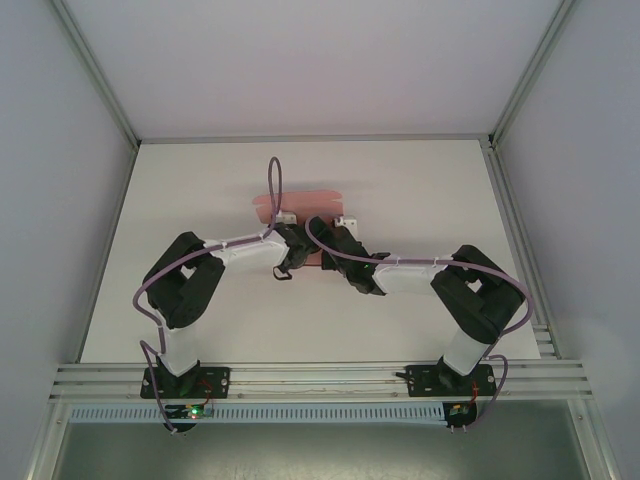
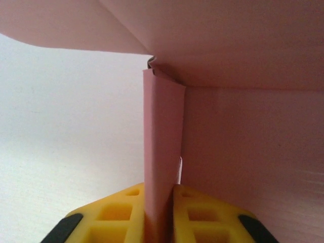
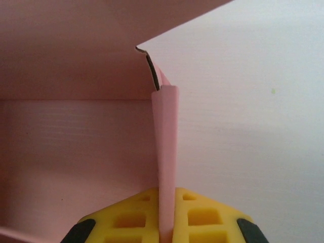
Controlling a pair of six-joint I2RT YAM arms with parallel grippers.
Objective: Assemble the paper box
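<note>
Both arms reached forward from their bases at the near edge of the table (image 1: 420, 180) and bent inward at the elbows. The left arm (image 1: 190, 285) came in from the left and the right arm (image 1: 470, 295) from the right, so their wrists lay just beside each other near the table's middle.

The paper box (image 1: 300, 203) sat at the middle of the table, just beyond the wrists and partly hidden beneath them in the overhead view. It was plain pink thin card with a faint ribbed grain. In the left wrist view, its floor and far wall lay to the right of the left side wall (image 2: 162, 131). That wall was a doubled-over strip, upright and edge-on to the camera, slightly crumpled at the top corner where it met the far wall. A loose flap spread out over the white table at upper left. In the right wrist view, the right side wall (image 3: 166, 142) showed the same narrow folded strip, with the box's interior to its left and a small torn-looking curl at its top corner.

The left gripper (image 2: 159, 202) was opening around the left side wall, its yellow fingers (image 2: 121, 212) on both sides of the card. The right gripper (image 3: 166, 202) pinched the right side wall tightly
</note>
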